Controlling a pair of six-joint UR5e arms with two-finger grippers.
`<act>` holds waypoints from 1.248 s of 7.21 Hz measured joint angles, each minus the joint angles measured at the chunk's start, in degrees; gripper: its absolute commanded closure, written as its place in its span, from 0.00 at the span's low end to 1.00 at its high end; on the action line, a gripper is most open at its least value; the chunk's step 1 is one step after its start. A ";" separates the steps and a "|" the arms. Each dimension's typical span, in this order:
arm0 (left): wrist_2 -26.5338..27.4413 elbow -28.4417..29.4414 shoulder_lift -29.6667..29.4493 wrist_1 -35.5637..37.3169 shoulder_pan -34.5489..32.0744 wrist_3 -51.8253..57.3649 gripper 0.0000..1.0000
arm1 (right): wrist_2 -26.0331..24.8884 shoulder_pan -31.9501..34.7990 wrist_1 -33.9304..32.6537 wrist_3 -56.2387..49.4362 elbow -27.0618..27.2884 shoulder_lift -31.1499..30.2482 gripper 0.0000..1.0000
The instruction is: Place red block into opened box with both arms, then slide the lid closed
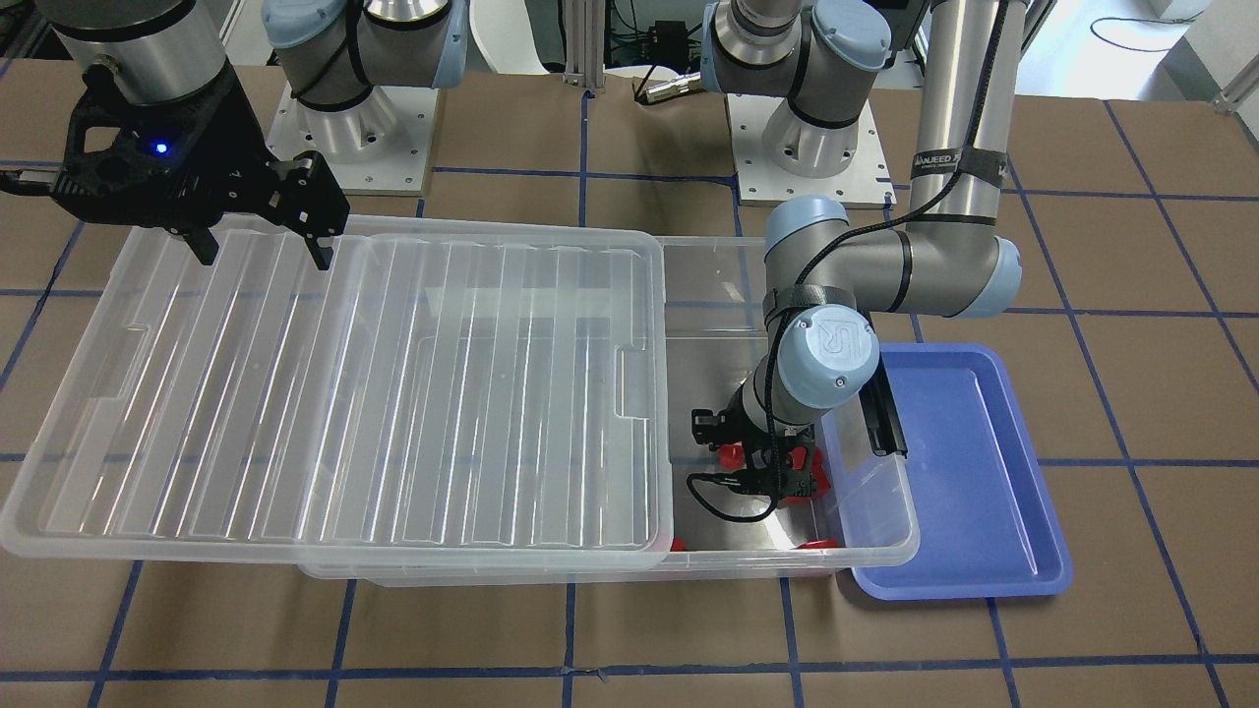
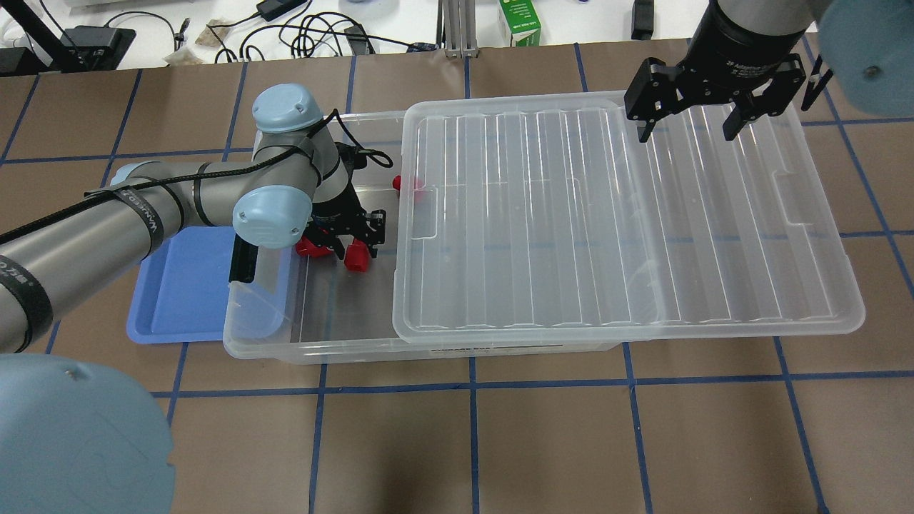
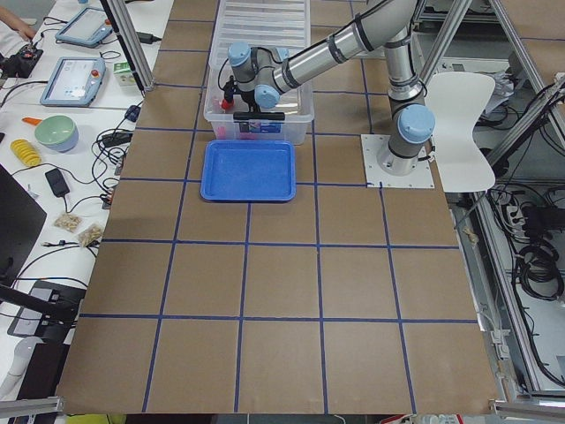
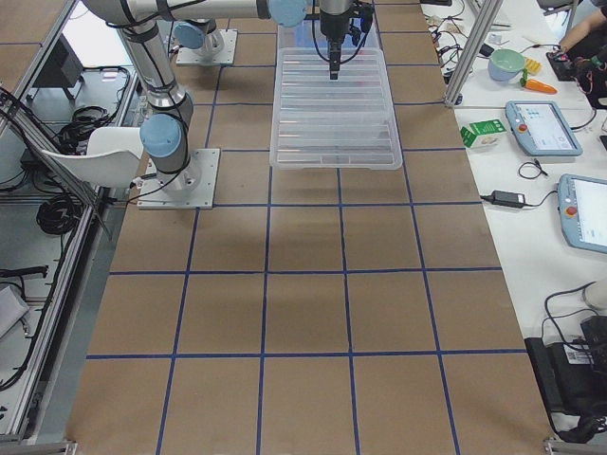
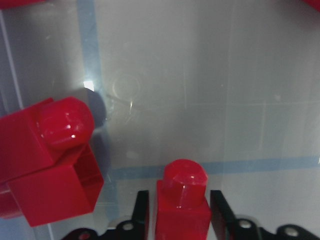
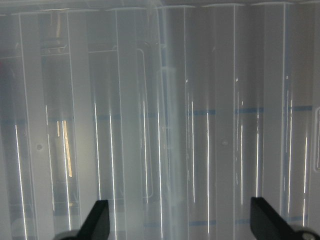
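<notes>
While releasing the red block (image 5: 182, 215) between both black fingers (image 5: 142, 210), down low in the open end of the box (image 2: 314, 350) with the left hand (image 5: 179, 194). Just to one side on the clear floor, a chunkier double red block (image 5: 50, 160), tilted, near but apart from the released piece. Farther along, by the wall on the operators' side and right at the lid's edge, another small red piece (image 2: 400, 183). Covering most of the box, the lid (image 2: 607, 214), slid well off toward the right arm's end and overhanging the worktop (image 2: 543, 428), leaving only the left end uncovered. Above that overhanging part, the right hand (image 2: 689, 130), fingers spread wide, gripping nothing. Beside the box's black-barred end, a shallow blue tray (image 2: 178, 300). Bright, glossy red on the block: squarish body, short rounded stub pointing away from the wrist. Sitting squarely between the fingertips, body no longer clamped, stub poking out past them.
</notes>
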 measured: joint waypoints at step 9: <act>3.29 17.61 12.12 -28.69 1.57 1.03 0.00 | -2.17 -0.51 -0.04 -1.41 -0.46 0.17 0.00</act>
